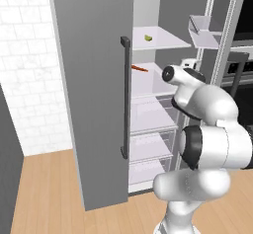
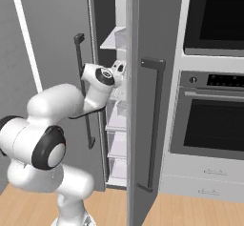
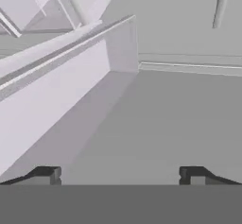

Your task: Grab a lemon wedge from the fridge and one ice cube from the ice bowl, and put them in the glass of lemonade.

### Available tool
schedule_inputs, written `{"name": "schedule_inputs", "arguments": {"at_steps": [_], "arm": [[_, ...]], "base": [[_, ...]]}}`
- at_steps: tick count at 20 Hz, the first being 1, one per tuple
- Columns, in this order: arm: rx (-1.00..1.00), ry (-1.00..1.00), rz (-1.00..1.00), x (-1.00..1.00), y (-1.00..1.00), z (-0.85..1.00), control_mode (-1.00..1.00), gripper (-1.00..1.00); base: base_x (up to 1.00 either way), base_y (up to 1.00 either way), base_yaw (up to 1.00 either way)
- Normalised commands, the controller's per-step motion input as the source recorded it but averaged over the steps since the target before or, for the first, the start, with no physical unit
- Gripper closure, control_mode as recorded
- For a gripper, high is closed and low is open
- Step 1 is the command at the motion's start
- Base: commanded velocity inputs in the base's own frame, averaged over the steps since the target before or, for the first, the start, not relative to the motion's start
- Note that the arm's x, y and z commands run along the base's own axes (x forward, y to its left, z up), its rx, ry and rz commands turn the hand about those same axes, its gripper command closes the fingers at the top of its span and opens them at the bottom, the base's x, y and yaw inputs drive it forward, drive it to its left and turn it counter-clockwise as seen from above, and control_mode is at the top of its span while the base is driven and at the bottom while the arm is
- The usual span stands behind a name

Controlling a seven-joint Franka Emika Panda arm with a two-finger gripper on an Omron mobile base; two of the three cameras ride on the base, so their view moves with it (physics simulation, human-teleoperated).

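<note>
The fridge (image 1: 89,104) stands with only the right door swung open, its white shelves and drawers showing. A small yellow-green lemon wedge (image 1: 148,38) lies on an upper shelf (image 1: 168,40). My arm reaches to the inner side of the open right door, about one shelf lower, wrist (image 1: 182,76) to the right of and below the wedge. In the hand view my gripper (image 3: 119,175) is open, fingertips (image 3: 47,173) far apart, nothing between them, facing the grey inner side of the right door, beside a door bin. The ice bowl and the glass of lemonade are out of view.
An orange stick-like item (image 1: 140,69) lies on the shelf at wrist height, left of my arm. A door bin (image 1: 205,33) hangs on the right door (image 2: 136,125). A black-fronted oven (image 2: 212,125) and microwave (image 2: 214,15) stand right of the fridge. Wooden floor lies below.
</note>
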Motion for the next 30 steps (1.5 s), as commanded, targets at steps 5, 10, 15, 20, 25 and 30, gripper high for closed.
{"name": "schedule_inputs", "arguments": {"at_steps": [5, 10, 15, 20, 25, 30], "arm": [[0.12, -0.05, -0.2, -0.19, -1.0, -0.03, -1.0, -1.0], [0.28, -0.36, -0.04, -0.86, -0.99, 0.07, -1.0, -1.0], [0.21, -0.48, 0.01, -0.91, -0.21, 0.3, -1.0, -1.0], [0.12, -0.34, 0.0, -0.51, 0.84, 0.2, -1.0, -1.0], [0.23, -0.23, 0.0, -0.42, 1.0, 0.03, -1.0, -1.0], [0.32, -0.21, 0.0, -0.62, 1.0, 0.0, -1.0, -1.0]], "base": [[0.0, 0.0, 0.0], [0.0, 0.0, 0.0], [0.0, 0.0, 0.0], [0.0, 0.0, 0.0], [0.0, 0.0, 0.0], [0.0, 0.0, 0.0]]}}
